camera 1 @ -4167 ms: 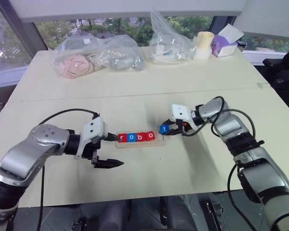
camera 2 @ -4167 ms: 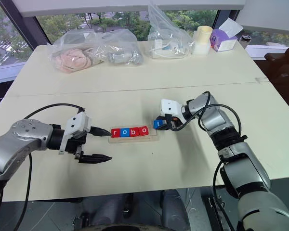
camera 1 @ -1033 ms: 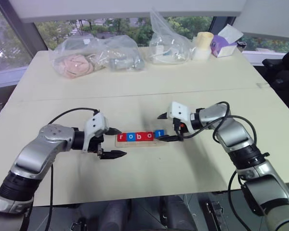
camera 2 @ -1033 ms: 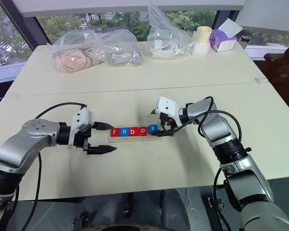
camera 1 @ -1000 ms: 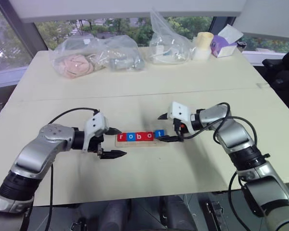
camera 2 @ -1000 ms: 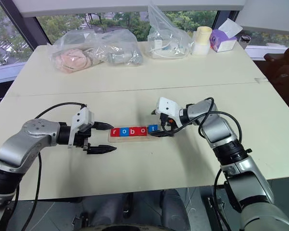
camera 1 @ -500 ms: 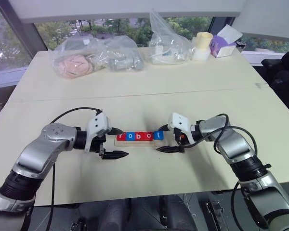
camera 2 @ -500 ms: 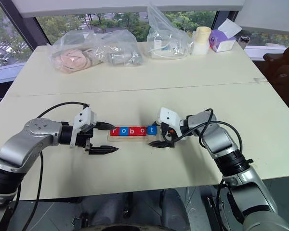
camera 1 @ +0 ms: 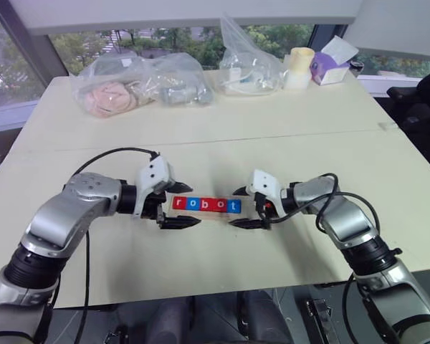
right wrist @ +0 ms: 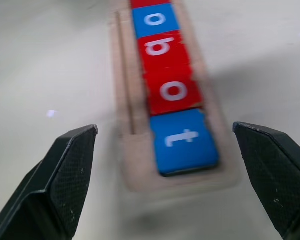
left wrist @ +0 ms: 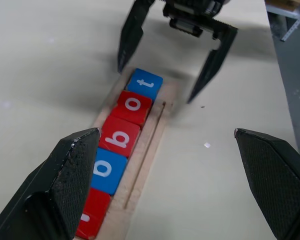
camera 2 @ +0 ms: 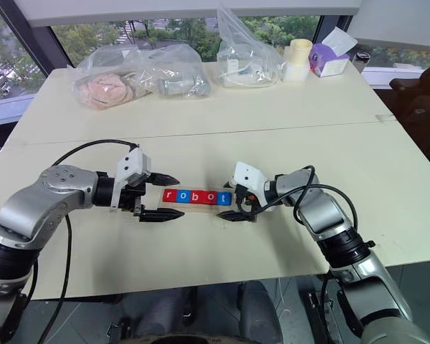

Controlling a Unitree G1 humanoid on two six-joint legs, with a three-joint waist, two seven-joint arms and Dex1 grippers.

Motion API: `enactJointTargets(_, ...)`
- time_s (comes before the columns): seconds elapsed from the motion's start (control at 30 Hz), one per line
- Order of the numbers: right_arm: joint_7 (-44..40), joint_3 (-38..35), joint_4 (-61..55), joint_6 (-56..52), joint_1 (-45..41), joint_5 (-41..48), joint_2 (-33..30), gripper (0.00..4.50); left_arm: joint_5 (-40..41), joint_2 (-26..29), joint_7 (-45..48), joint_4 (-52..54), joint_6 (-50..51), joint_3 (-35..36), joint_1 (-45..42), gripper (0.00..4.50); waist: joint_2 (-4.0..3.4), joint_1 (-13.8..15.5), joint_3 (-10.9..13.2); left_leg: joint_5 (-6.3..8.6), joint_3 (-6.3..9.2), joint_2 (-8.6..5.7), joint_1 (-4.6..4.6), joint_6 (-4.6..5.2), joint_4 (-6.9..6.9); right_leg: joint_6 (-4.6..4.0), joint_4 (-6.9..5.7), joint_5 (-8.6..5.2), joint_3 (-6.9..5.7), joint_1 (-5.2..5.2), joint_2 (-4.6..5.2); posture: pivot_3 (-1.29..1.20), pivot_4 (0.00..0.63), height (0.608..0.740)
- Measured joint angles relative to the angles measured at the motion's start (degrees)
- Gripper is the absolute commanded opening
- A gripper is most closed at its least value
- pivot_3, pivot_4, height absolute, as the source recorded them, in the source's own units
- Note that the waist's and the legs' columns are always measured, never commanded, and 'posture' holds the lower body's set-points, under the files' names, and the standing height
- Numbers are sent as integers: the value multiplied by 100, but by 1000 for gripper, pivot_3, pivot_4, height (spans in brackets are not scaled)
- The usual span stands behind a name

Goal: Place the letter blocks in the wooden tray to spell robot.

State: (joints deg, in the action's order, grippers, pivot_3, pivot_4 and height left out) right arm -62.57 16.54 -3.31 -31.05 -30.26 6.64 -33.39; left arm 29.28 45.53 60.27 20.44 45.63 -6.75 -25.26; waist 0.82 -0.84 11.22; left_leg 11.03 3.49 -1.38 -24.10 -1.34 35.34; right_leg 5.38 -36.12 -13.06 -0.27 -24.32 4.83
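**Five tiles seated, both grippers spread at the tray's ends**

Cream tabletop (camera 1: 222,143) fills the frame beneath bright windows. At mid-frame lies the long pale wooden tray (camera 1: 206,213), its slot holding the red and blue square letter blocks (camera 1: 205,205), reading r, o, b, o, t. The left gripper (camera 1: 180,208) hovers just beside the tray's left end, the right gripper (camera 1: 241,208) just beside its right end, near the blue t; both stand spread wide and hold nothing. Well apart, along the top, sit clear plastic bags (camera 1: 140,79), a cream cup (camera 1: 300,67) and a purple tissue box (camera 1: 328,62).
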Motion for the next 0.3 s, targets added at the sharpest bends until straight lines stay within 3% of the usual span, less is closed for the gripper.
enactJointTargets(0.1, 182, -433, -400, -398, 79, 259, -162, 4465, 149, 147, -80, 56, 79, 378, 239, 4500, 0, 4, 0, 0, 1, 6, -2, 0, -2, 0, 1, -1, 1, -1, 1, 0, 150, 740)
enactJointTargets(0.3, 649, -2151, -2259, -1947, 1429, 1357, -588, 4465, 382, 623, -246, 337, 275, 1785, 1985, 4500, 0, 22, 0, 5, 3, 19, -3, 2, -18, -1, 6, -5, 2, -7, 6, 0, 150, 740)
